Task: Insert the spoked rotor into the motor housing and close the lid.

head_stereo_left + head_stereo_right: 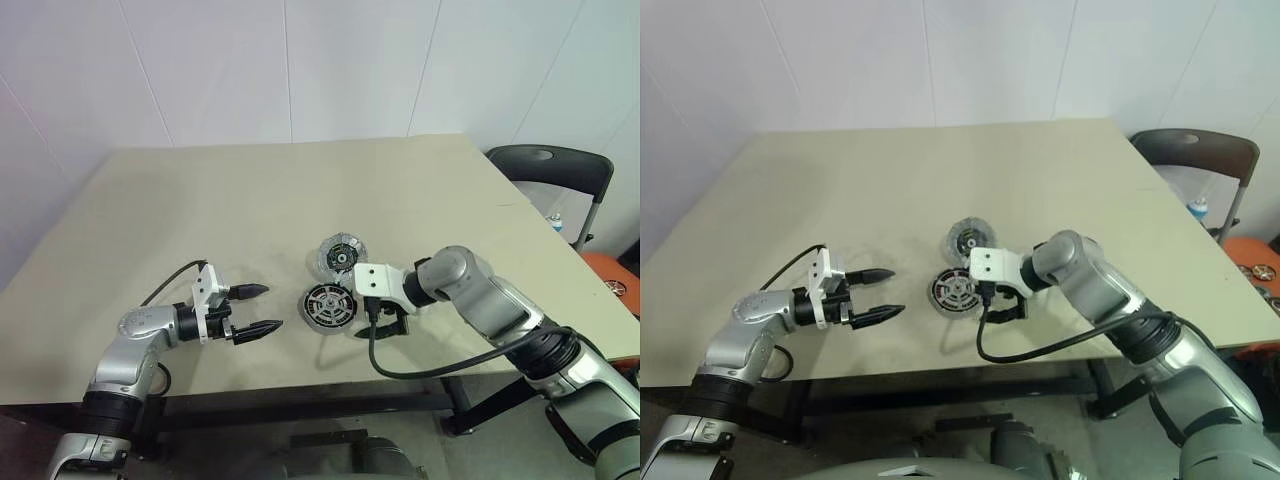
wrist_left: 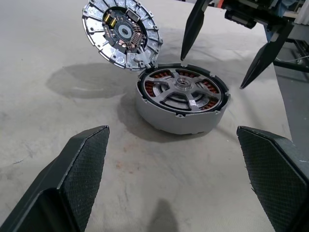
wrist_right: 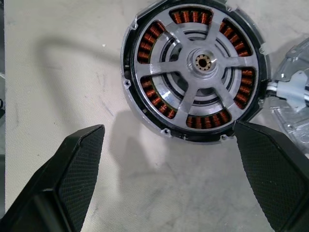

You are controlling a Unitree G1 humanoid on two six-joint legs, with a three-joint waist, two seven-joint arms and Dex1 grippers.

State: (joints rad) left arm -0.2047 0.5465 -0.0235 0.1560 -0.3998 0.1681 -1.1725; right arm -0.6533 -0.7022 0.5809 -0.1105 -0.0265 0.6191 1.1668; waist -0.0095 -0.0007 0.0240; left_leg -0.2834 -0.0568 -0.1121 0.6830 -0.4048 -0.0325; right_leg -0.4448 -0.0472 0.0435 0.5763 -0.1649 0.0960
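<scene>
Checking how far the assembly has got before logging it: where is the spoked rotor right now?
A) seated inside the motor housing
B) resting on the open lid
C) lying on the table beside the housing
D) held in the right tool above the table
A: the spoked rotor sits in the motor housing, coppery windings showing between its spokes, while the lid stands open and the right tool hovers empty over it.
</scene>
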